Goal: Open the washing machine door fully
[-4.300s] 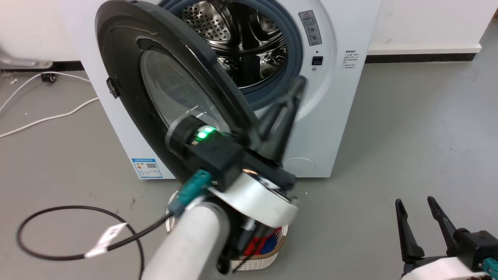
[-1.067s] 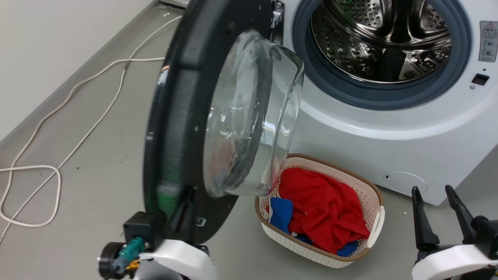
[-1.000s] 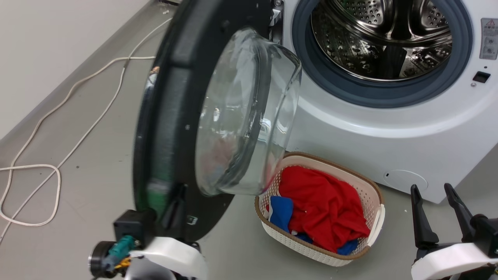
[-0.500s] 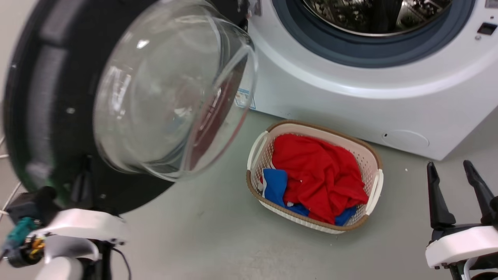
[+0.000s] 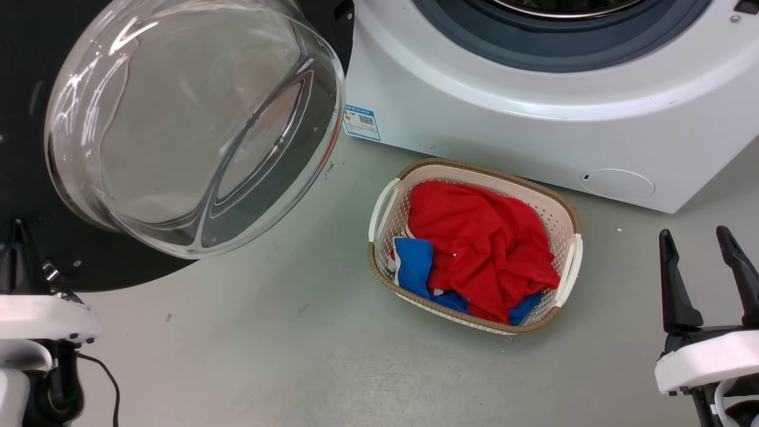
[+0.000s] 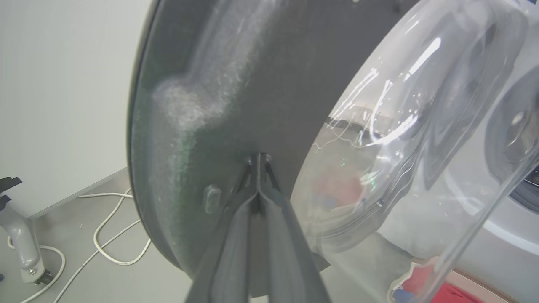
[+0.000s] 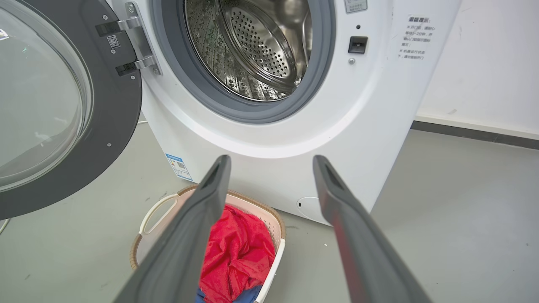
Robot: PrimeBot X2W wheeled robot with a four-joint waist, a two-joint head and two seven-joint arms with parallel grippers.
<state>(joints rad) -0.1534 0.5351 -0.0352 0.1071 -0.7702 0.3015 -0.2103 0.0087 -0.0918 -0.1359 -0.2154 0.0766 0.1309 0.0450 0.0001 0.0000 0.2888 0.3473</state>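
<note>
The washing machine door [image 5: 190, 118] stands swung wide to the left of the white machine [image 5: 504, 136], its clear domed window bulging towards the robot and its hinge [image 7: 134, 42] at the machine's left side. The left gripper [image 6: 257, 162] is the nearer one: its fingers are pressed together on nothing, tips touching the door's black inner face beside the dome, so any further swing looks like a push straight ahead and away from the hinge. The right gripper [image 5: 692, 237] hangs with fingers spread and empty, well apart, to the right of the laundry basket [image 5: 385, 201].
</note>
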